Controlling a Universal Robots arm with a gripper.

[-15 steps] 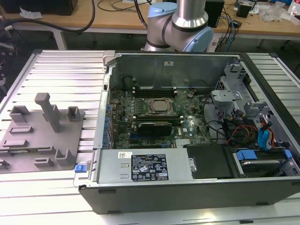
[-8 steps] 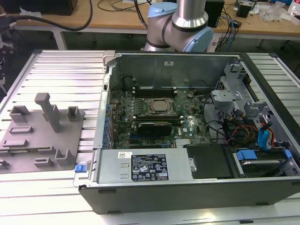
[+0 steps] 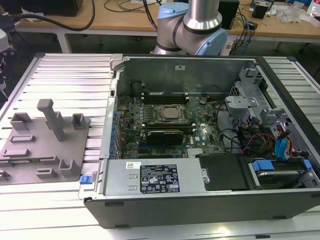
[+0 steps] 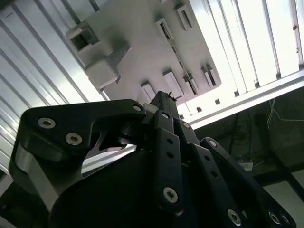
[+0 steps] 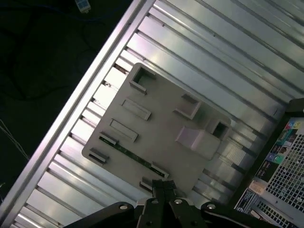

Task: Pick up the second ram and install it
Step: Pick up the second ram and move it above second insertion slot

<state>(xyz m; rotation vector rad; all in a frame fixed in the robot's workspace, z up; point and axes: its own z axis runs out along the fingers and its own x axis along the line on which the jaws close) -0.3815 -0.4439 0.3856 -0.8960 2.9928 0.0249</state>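
Note:
In the first wrist view the second ram (image 5: 130,153) shows as a thin, dark greenish strip standing on edge between two end holders of the grey fixture plate (image 5: 156,123). My gripper (image 5: 163,184) hangs well above the plate, near the strip's end, with its black fingers together and nothing between them. The second wrist view has the same fingertips (image 4: 164,97) closed, under the plate's row of small holders (image 4: 173,83). In the exterior view the open computer case (image 3: 200,200) shows the motherboard (image 3: 165,130) with its processor (image 3: 167,114).
The grey fixture plate (image 3: 40,150) lies on a ribbed aluminium table (image 3: 70,75) on the exterior view's left, with an upright post (image 3: 50,117) on it. The arm's base (image 3: 190,30) stands behind the case. A power supply (image 3: 150,180), drive bays and cables (image 3: 270,145) fill the case.

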